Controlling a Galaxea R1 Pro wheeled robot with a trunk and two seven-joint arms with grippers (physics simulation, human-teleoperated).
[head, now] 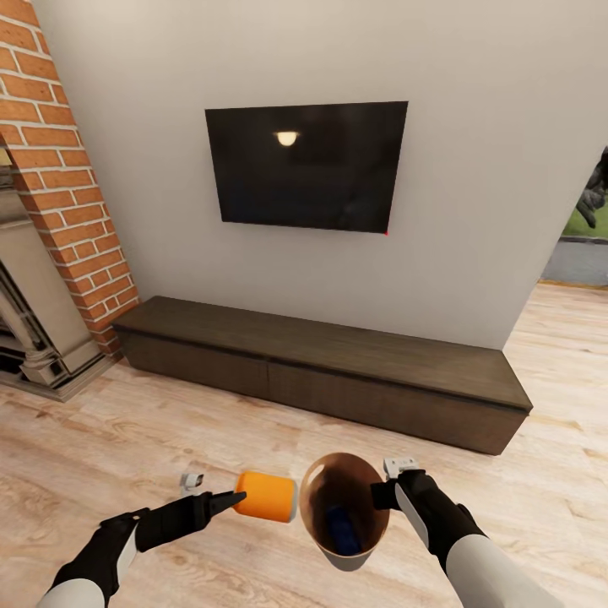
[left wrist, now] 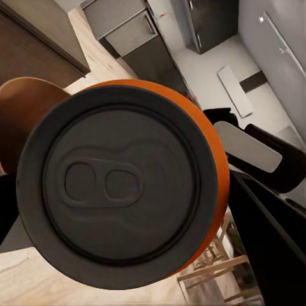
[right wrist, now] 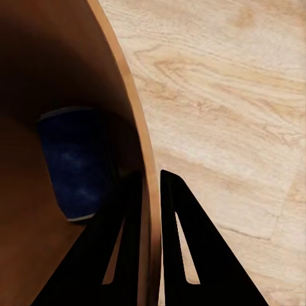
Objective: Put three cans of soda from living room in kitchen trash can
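Note:
In the head view, my left gripper (head: 239, 499) is shut on an orange can of soda (head: 268, 496), held on its side just left of the tash can (head: 316, 478). The left wrist view looks straight at that can's grey top (left wrist: 118, 182), with the tash can's brown rim (left wrist: 25, 111) beyond it. My right gripper (head: 382, 494) is shut on the tash can's rim, held off the floor. In the right wrist view, one of the fingers (right wrist: 185, 248) is outside the wall (right wrist: 137, 127) and one inside. A dark blue can of soda (head: 342, 528) (right wrist: 76, 159) lies in its bottom.
I face a living room wall with a black TV (head: 306, 165) above a long low dark cabinet (head: 321, 359). A brick fireplace (head: 59, 194) stands at the left. Light wood floor (head: 127, 431) lies between me and the cabinet, with an opening (head: 583, 245) at the far right.

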